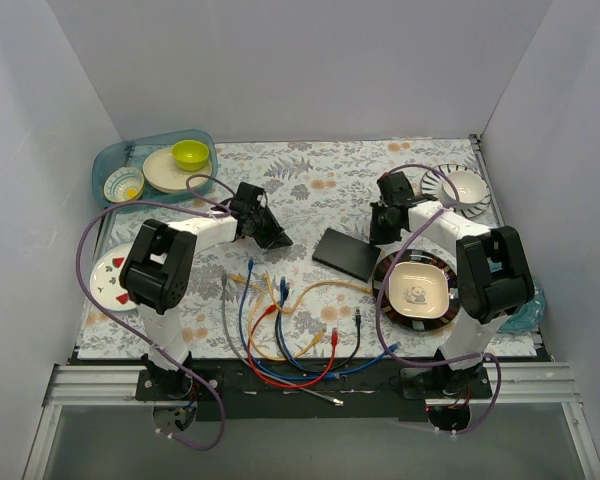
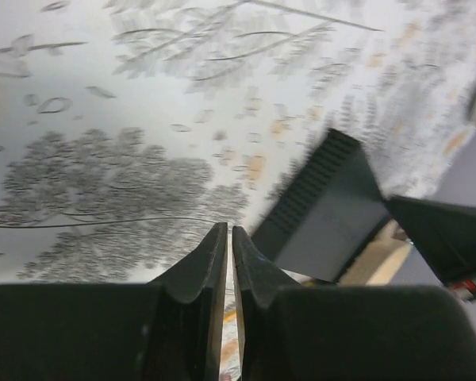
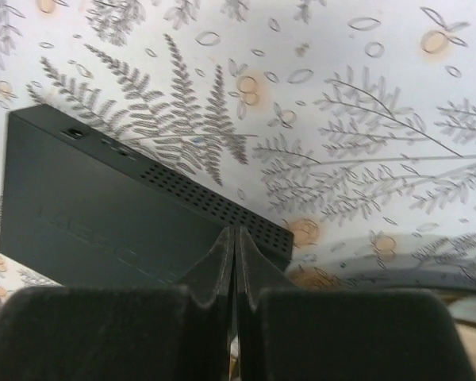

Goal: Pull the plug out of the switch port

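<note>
- Starting far to the left of the switch (image 1: 347, 254) and behind it, a teal tray (image 1: 202, 140) carries a lime-green bowl (image 1: 190, 153), a cream plate (image 1: 165, 175) and a small patterned bowl (image 1: 124, 184).
- Also far left of the switch, but nearer the arm bases, a white plate with red marks (image 1: 108, 272) lies half under the left arm.
- Now the left gripper (image 1: 278, 240): it sits just left of the switch with its tips aimed that way and its fingers pressed together. The left wrist view confirms it, with the two fingertips (image 2: 216, 238) meeting over the fern-print cloth (image 2: 143, 95) and the switch (image 2: 325, 214) just off to their right.
- In front of the switch and to its left is a tangle of patch cables (image 1: 280, 340) in blue, red, grey and yellow. An orange cable (image 1: 325, 284) arcs up towards the switch's near edge, and I cannot tell whether its end sits in a socket.
- The switch itself lies flat on the cloth at mid-table, turned at an angle between the two grippers.
- The right gripper (image 1: 381, 238) is right at the switch's right-hand end, and its jaws are squeezed shut too. In its wrist view the tips (image 3: 234, 232) come together over the switch's (image 3: 103, 214) perforated side edge.
- Touching the switch's right corner, or very nearly, is the black-rimmed panda plate (image 1: 417, 290).
- Behind the switch to the right is a striped plate with a white bowl (image 1: 462, 188).
</note>
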